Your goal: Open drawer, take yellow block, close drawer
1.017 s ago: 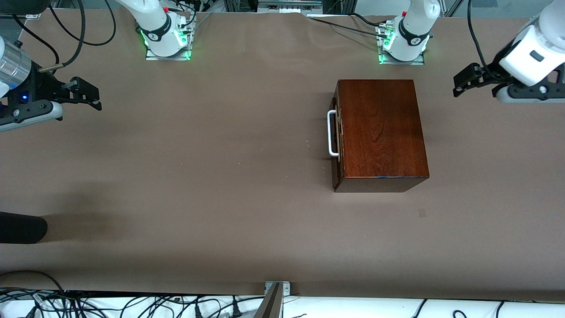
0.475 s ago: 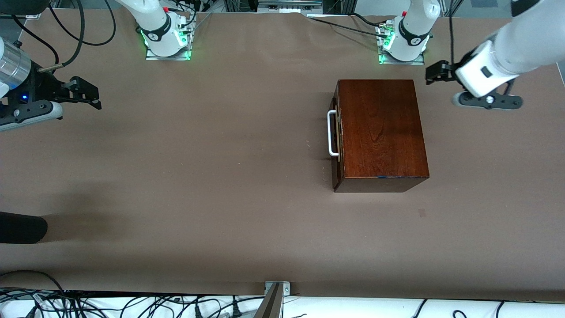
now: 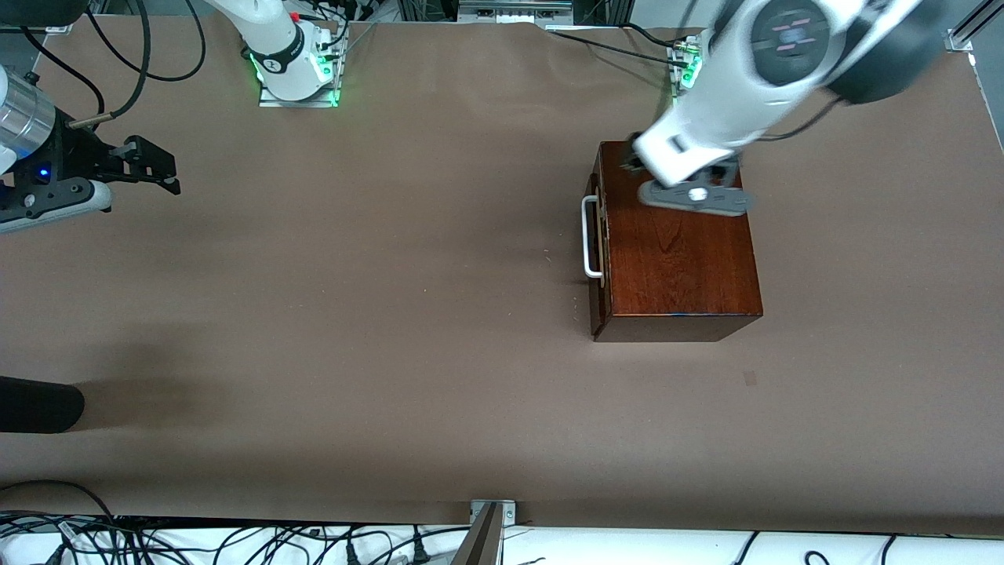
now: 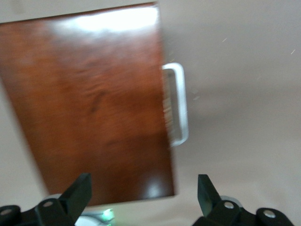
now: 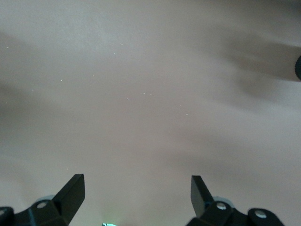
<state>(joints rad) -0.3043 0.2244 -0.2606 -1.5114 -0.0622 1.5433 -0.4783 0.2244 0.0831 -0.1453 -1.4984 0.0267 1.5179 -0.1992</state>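
Left tool (image 3: 632,162) now over box (image 3: 674,251)

Table (image 3: 392,314): brown, fills the frame.
Cables (image 3: 235,541): black, bottom edge.
Dark object (image 3: 39,404): lower left edge.

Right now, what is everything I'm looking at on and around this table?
Wooden box: one, glossy reddish-brown, on the table toward the left arm's end.
Drawer: one, dark wood front, shut in the box's side that faces the right arm's end.
Handle: one, white bar, on the drawer front.
Yellow block: none in sight.
Table: one, brown cover.
Cables: many, black, along the table edge nearest the front camera.
Dark rounded thing: one, black, at the right arm's end of the table; I cannot tell what it is.
Left pincer: one, black, open, over the box's top.
Right pincer: one, black, open, waiting over bare table at the right arm's end.
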